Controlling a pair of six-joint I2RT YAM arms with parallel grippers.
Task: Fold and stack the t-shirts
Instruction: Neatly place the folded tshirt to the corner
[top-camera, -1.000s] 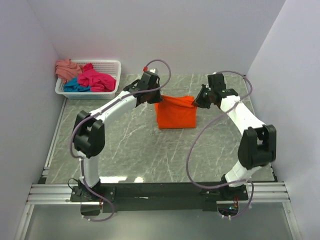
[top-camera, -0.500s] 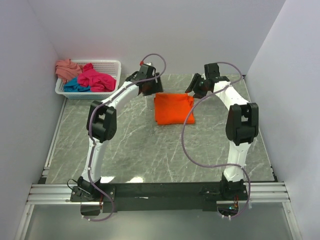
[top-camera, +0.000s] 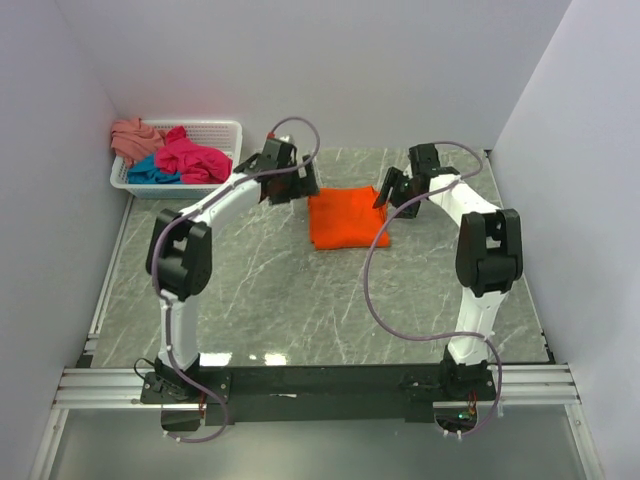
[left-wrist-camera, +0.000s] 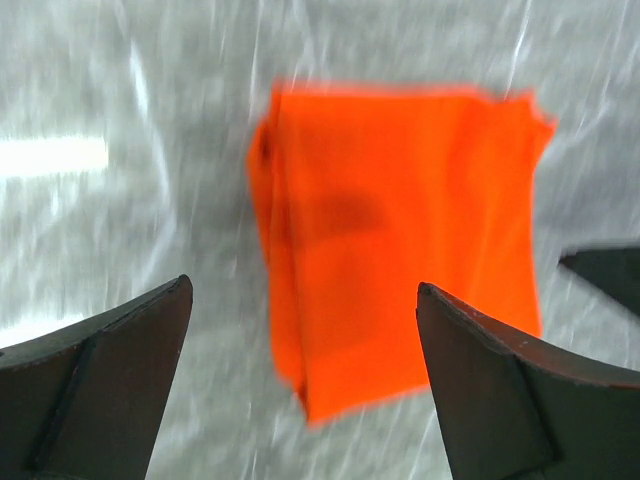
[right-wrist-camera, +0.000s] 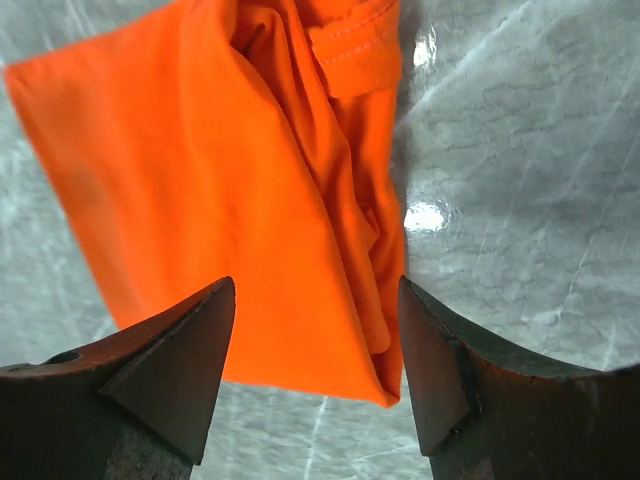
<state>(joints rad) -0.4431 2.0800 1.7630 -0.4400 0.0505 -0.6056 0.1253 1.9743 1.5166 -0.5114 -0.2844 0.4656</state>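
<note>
Fingers of the left gripper (left-wrist-camera: 305, 288) stand spread wide, with nothing between them. In its wrist view, which is blurred, the folded orange t-shirt (left-wrist-camera: 400, 220) lies flat on the table beyond the two dark tips. The right gripper (right-wrist-camera: 315, 283) is also parted, somewhat less wide, and grips no cloth. Its tips frame the orange t-shirt (right-wrist-camera: 200, 170) lying below, with a hemmed sleeve edge showing at 12 o'clock in that view. Whether either tip grazes the cloth cannot be told.

From the top camera, the left gripper (top-camera: 292, 186) sits at the shirt's 10 o'clock corner and the right gripper (top-camera: 390, 192) at its 2 o'clock corner. The orange t-shirt (top-camera: 345, 220) is a compact, roughly square fold lying toward 12 o'clock on the table (top-camera: 270, 290).

The table is grey-green marble-patterned, with pale veins and glare spots. At its 10 o'clock corner stands a white lattice basket (top-camera: 225, 128) holding the magenta-pink t-shirt (top-camera: 190, 160) and the teal-blue t-shirt (top-camera: 150, 175), both crumpled. The salmon-pink t-shirt (top-camera: 132, 135) hangs over the basket's far left rim. Plain white walls (top-camera: 330, 60) close in the far and side edges, and an aluminium rail (top-camera: 320, 385) carries both arm bases at 6 o'clock.
</note>
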